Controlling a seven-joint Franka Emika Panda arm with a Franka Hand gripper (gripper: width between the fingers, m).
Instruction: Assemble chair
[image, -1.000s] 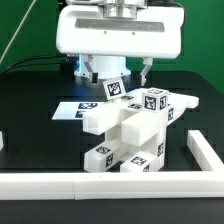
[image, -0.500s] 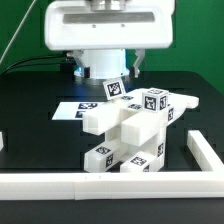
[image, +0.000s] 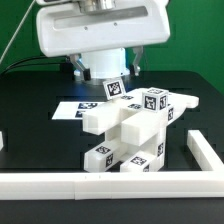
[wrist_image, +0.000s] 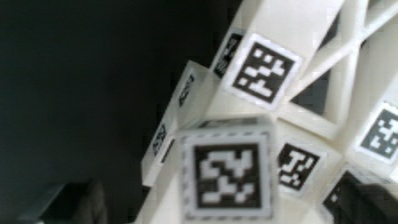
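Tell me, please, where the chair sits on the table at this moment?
In the exterior view the chair stands near the middle of the black table, just in front of the marker board and behind the white border rail.

Arm (image: 100, 35) raised, wrist down; jaws wide apart, holding nothing.

Ext. cam: low, off the arm, facing the bench (image: 30, 100) front-on, mid range; takes in the whole chair (image: 130, 130) w/ the fingers (image: 128, 66) above and behind it. Wrist cam: looks past the fingers, v. close, mostly clear chair (wrist_image: 267, 130) tags at centre and right, bare black bench at left. Shared: chair, fingers, bench.
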